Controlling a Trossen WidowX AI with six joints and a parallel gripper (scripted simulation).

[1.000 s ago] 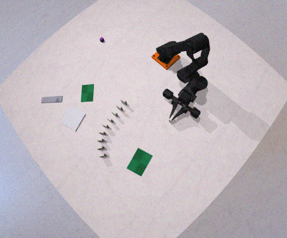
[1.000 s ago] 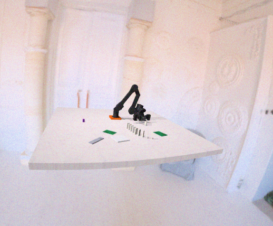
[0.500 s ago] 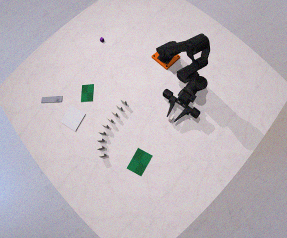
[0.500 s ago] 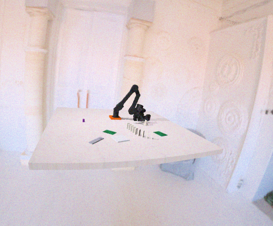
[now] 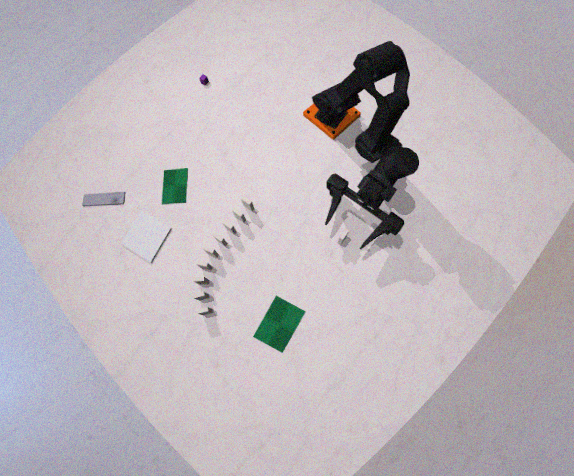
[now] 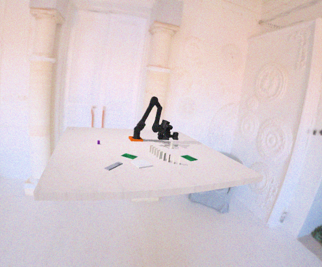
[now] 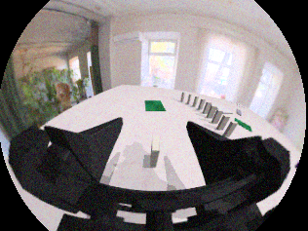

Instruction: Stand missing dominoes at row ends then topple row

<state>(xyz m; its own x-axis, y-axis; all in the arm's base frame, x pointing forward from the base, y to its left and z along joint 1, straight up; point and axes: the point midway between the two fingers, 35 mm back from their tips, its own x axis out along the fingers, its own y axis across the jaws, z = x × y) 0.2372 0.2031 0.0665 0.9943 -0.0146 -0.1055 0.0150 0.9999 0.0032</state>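
Note:
A curved row of several pale dominoes [image 5: 224,242] [image 6: 161,154] [image 7: 211,112] stands upright with gaps between them. One single domino [image 5: 343,237] [image 6: 171,144] [image 7: 154,152] stands upright on the table, apart from the row and nearer the arm. My gripper [image 5: 343,236] [image 7: 155,122] is wide open. Its fingers are on either side of the single domino as seen in the wrist view, with clear gaps and no contact visible. In the exterior view the fingers are too small to make out.
One green sheet [image 5: 279,323] [image 6: 189,157] [image 7: 155,105] lies inside the curve. Another green sheet [image 5: 174,185] [image 6: 129,156] [image 7: 243,124], a white slab [image 5: 146,238] [image 6: 141,164] and a grey bar [image 5: 103,199] [image 6: 113,166] lie beyond the row. A purple block [image 5: 204,79] [image 6: 98,142] is farther off.

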